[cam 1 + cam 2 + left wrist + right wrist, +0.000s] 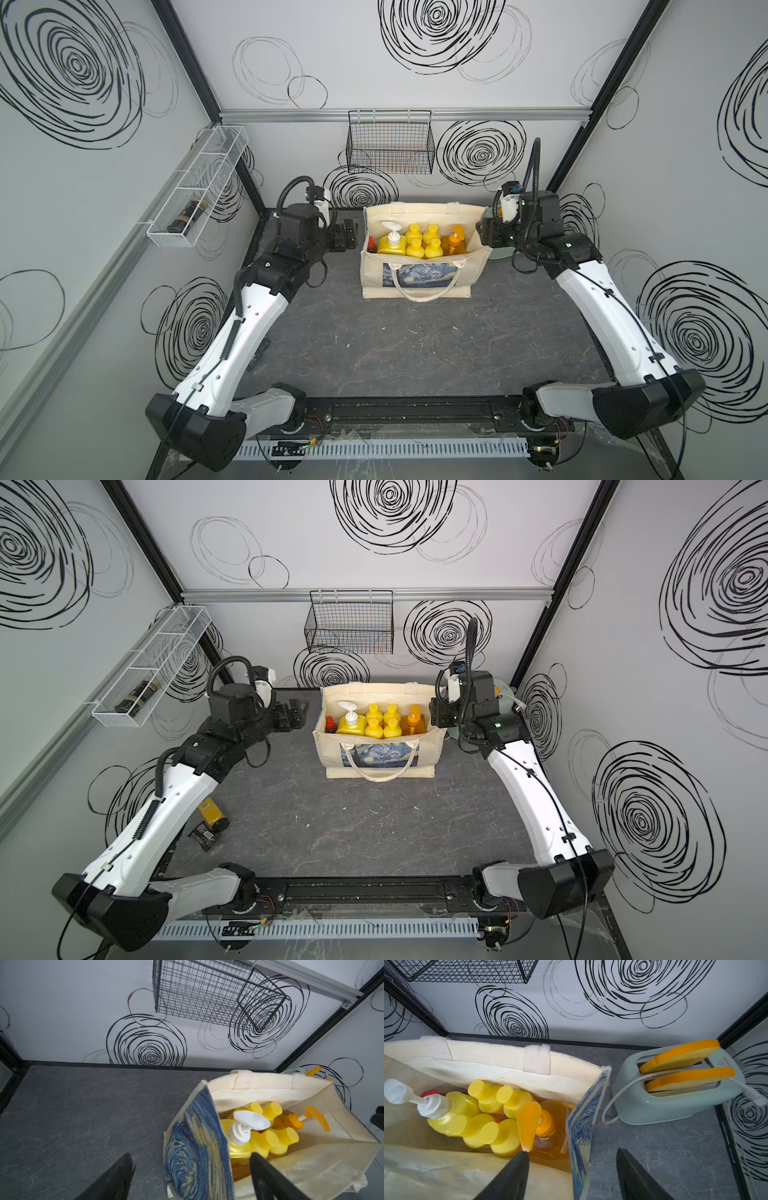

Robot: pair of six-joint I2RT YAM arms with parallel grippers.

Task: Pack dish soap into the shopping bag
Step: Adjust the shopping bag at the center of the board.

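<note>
The shopping bag [419, 282] [378, 762] stands upright at the back middle of the table, its mouth open. Inside it stands the dish soap: a yellow bottle with a white pump [392, 243], several small yellow bottles [424, 245], an orange pump bottle [455, 245] and a red-capped bottle [371, 245]. My left gripper [352, 235] [190, 1155] is open just left of the bag, and the bag's printed side wall [195, 1147] shows between its fingers. My right gripper [483, 237] [572, 1150] is open at the bag's right wall, one finger over the inside and one outside. Neither holds anything.
A black wire basket [390, 145] hangs on the back wall above the bag. A white wire shelf [199, 187] with a dark jar is on the left wall. A pale green toaster [675, 1088] sits right of the bag. A yellow container [212, 812] lies under my left arm.
</note>
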